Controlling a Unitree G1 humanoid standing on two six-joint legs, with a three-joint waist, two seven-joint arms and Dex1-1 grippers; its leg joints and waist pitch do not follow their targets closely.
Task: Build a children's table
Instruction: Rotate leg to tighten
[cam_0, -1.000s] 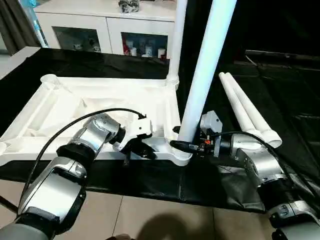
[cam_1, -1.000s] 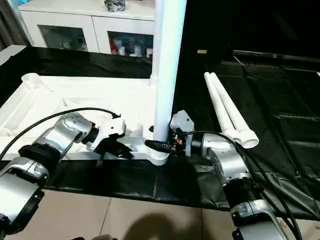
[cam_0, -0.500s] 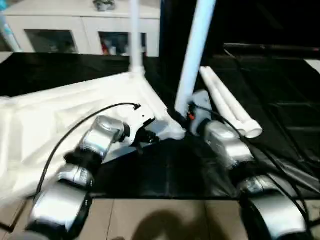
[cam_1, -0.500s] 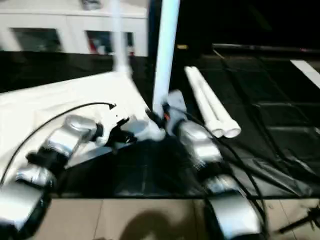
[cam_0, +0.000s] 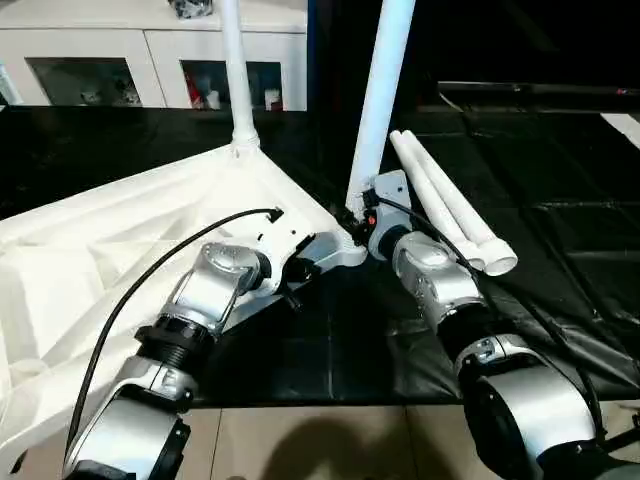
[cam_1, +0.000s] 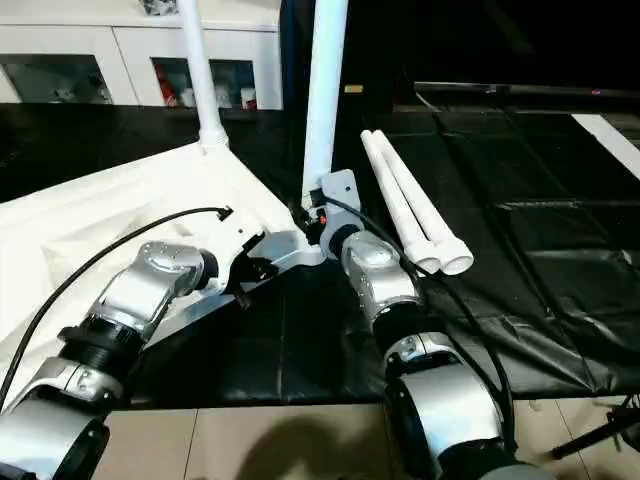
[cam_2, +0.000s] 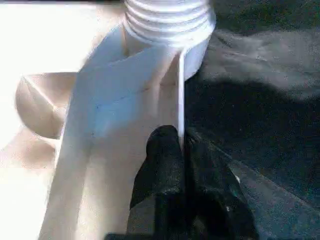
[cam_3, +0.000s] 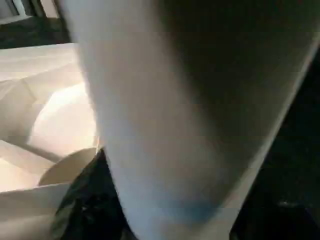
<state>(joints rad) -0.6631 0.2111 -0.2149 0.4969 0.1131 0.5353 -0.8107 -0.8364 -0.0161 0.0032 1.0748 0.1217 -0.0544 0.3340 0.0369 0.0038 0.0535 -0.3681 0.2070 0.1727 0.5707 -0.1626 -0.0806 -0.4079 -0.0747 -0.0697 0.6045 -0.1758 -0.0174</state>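
Table top (cam_0: 120, 240): lying underside up on the bench (cam_0: 560, 180), at the left.
Standing legs: one leg (cam_0: 236, 70) rising from the far corner socket, another leg (cam_0: 380, 100) rising from the near-right corner socket.
Spare legs (cam_0: 450, 205): two lying side by side on the bench, right of the top.
Cabinet (cam_0: 150, 50): standing behind the bench.

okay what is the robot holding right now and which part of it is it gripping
The left gripper pinches a thin rib of the table top by its corner socket. The right gripper is at the base of the upright leg; whether it grips cannot be told.
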